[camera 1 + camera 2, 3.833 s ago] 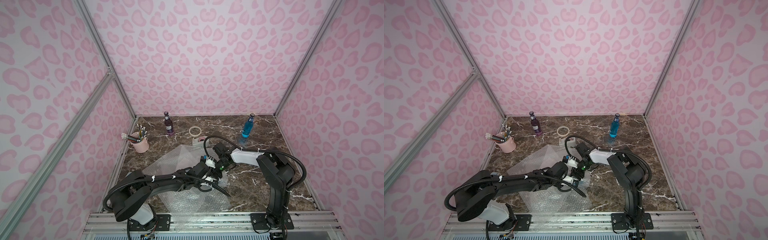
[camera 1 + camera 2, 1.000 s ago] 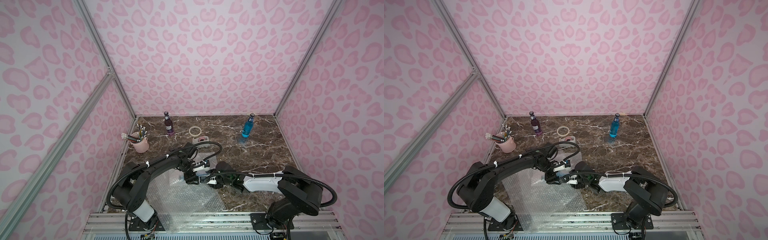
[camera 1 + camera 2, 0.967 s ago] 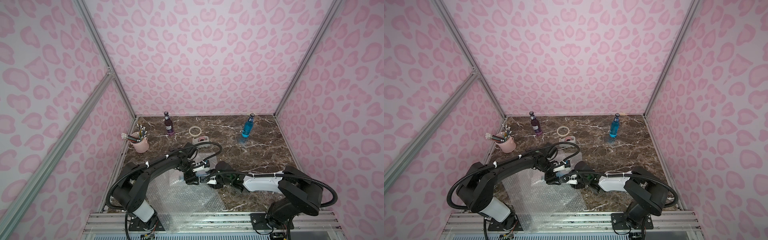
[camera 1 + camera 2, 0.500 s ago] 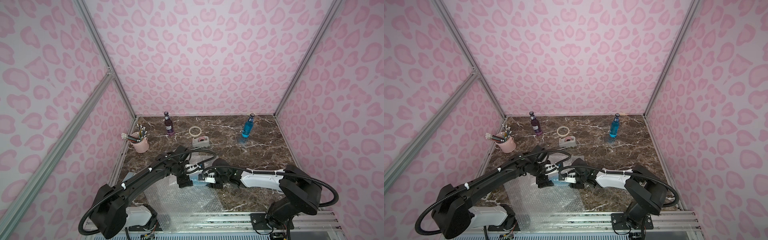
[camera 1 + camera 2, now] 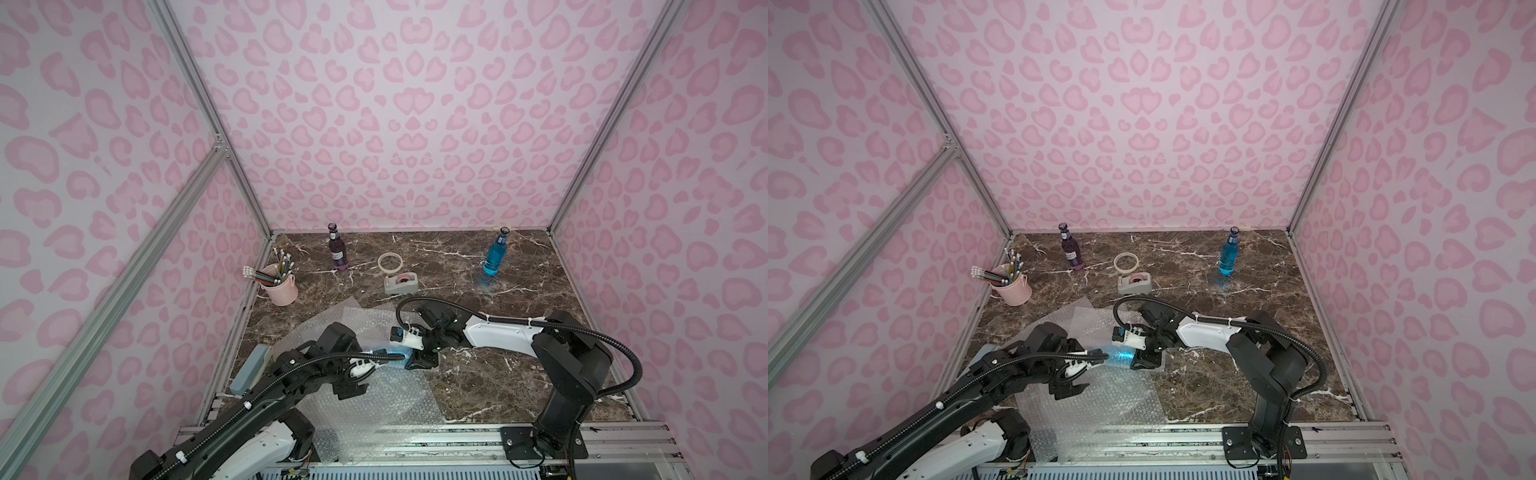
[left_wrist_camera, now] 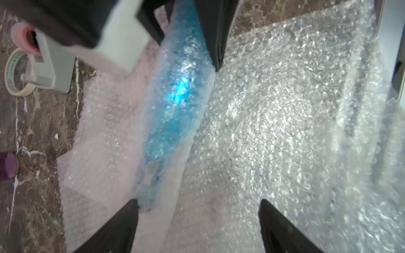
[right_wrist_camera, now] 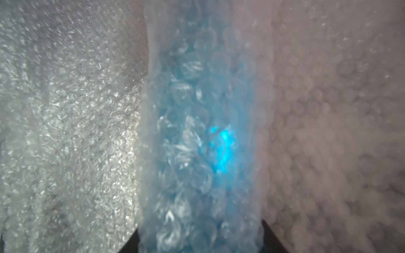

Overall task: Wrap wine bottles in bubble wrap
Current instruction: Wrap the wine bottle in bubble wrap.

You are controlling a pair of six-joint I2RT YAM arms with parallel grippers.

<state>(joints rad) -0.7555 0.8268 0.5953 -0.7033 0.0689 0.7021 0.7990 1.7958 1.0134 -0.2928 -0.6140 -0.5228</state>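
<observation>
Starting big: brown marble table (image 5: 490, 386) inside pink-spotted walls (image 5: 415, 124). Bubble wrap (image 5: 395, 399) sheets lay overlapping across its front-centre, one edge hanging over the front rail (image 5: 457, 432). Left arm (image 5: 257, 399) reached in low from the front-left corner. Right arm (image 5: 498, 332) came from the front-right, its white forearm running level toward the middle. Both ended over the sheets, facing each other.

Right gripper (image 5: 411, 352) — jaws closed partway around the wrapped blue bottle (image 6: 175, 105), a finger on each side of its wide end. The right wrist view showed the wrapped body filling the gap between the dark fingers. Left gripper (image 6: 198, 203) — jaws spread wide, holding nothing. One of its fingers (image 6: 122, 223) sat just beside the bottle's narrow end, the other well apart over bare wrap. Couldn't tell whether the near finger touched the wrap.

The wrapped blue bottle lay on its side on the sheets, between the two grippers, wrap rolled over it and blue showing through.

Other blue bottle (image 5: 494, 259) stood upright and unwrapped near the back-right corner. Purple bottle (image 5: 337, 251) stood upright at the back, left of centre. Pink cup (image 5: 280, 286) of pencils sat by the left wall. Grey tape dispenser (image 5: 401, 283) sat mid-table behind the sheets, with the pale tape roll (image 5: 390, 262) flat just behind it.
</observation>
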